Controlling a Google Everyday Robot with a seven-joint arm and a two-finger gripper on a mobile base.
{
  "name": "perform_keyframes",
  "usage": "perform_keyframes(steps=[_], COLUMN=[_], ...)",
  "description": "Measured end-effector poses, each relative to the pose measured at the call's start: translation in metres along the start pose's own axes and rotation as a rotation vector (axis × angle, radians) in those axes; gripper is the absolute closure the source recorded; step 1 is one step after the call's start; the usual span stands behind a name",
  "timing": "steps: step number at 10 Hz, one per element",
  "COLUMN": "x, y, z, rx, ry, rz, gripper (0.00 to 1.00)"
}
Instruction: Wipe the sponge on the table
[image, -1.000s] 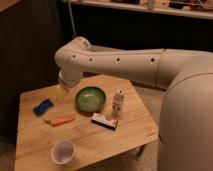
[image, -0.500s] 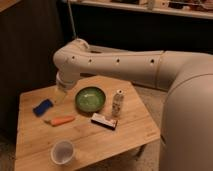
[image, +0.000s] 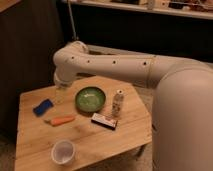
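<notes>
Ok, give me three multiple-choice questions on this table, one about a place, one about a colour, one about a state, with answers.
1. The sponge lies: A in a drawer; B on the table by the carrot; C on a chair.
2. The bowl is: A green; B red; C white.
3. The sponge is: A free; B gripped; C folded.
B, it rests on the wood; A, it shows green; A, the gripper hangs beside it, nearer the bowl.
</notes>
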Motion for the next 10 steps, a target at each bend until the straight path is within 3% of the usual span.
perform_keyframes(steps=[2,6,8,9,10], x=[0.015,0.016,0.000,-0.010,-0.026], y=[-0.003,-0.002,-0.005,-0.010,-0.021], z=[-0.002,-0.003,-0.001,0.002,0.007], rx=[-0.009,-0.004,-0.005,-0.012,-0.023], ry=[0.015,0.024,0.076,0.093,0.121], rz=[-0.030,-0.047,-0.178,-0.272,-0.415], gripper=[0.20,0.20,0.20,0.20,0.20])
